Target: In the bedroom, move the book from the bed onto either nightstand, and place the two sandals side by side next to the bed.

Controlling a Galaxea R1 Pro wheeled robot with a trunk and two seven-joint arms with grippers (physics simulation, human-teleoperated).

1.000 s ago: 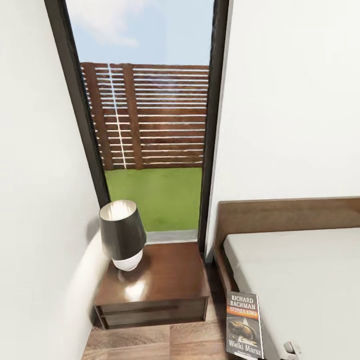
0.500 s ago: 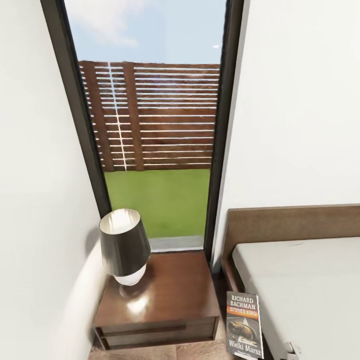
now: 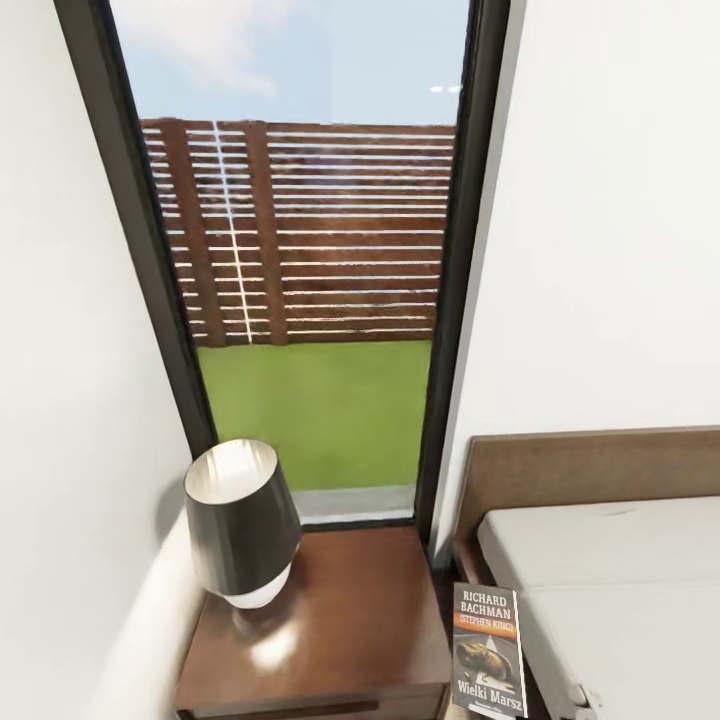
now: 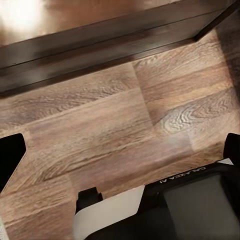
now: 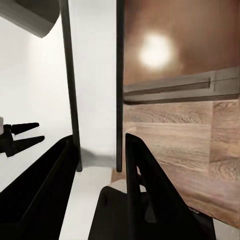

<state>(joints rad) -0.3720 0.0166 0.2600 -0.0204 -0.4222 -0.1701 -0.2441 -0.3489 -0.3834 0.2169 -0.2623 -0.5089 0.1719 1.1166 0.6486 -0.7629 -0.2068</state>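
Head camera looking down at nightstand (image 3: 340, 620) and window (image 3: 310, 270), both wrist cameras close above floor (image 4: 125, 130), sharing nightstand front.

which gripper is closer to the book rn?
Right. The right gripper is clamped on the book; the left gripper hangs open over the floor before the nightstand.
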